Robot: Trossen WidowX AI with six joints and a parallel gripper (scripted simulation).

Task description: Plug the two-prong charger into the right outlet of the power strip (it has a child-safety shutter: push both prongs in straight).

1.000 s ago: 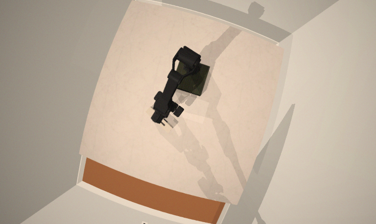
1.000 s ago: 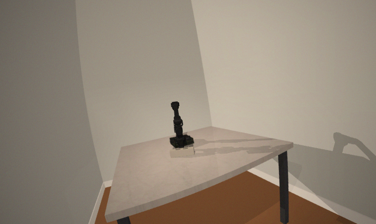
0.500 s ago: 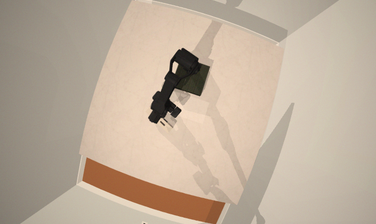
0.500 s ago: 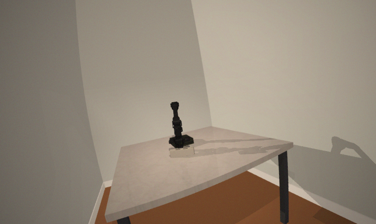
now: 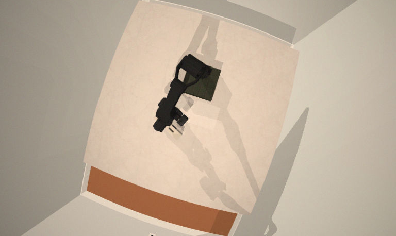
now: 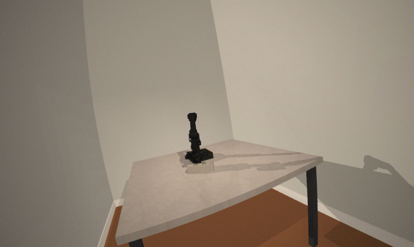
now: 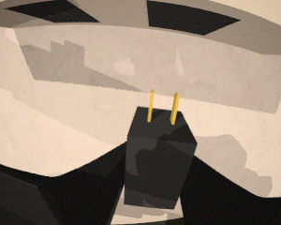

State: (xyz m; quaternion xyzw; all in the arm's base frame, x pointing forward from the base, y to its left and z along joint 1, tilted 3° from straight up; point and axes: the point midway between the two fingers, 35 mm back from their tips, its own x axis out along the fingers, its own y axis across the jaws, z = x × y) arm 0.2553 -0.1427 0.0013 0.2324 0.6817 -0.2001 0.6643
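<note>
In the wrist view my gripper point(image 7: 154, 150) is shut on the black charger point(image 7: 158, 159), whose two yellow prongs point(image 7: 162, 107) point away from me at the off-white power strip point(image 7: 241, 71). Two dark slots show on the strip's face, one on the left point(image 7: 53, 11) and one on the right point(image 7: 191, 18). In the picture the prongs lie below the left end of the right slot, apart from the strip. In the overhead view my gripper point(image 5: 168, 123) hangs over the power strip point(image 5: 178, 133). The strip also shows in the side view point(image 6: 199, 167), in front of the arm. The charger is hidden in the top and exterior views.
The arm stands on a dark green base plate point(image 5: 209, 89) point(image 6: 207, 154) just behind the strip. The table point(image 5: 139, 76) point(image 6: 189, 195) has edges on all sides, a dark leg point(image 6: 311, 201) at the right and walls close behind.
</note>
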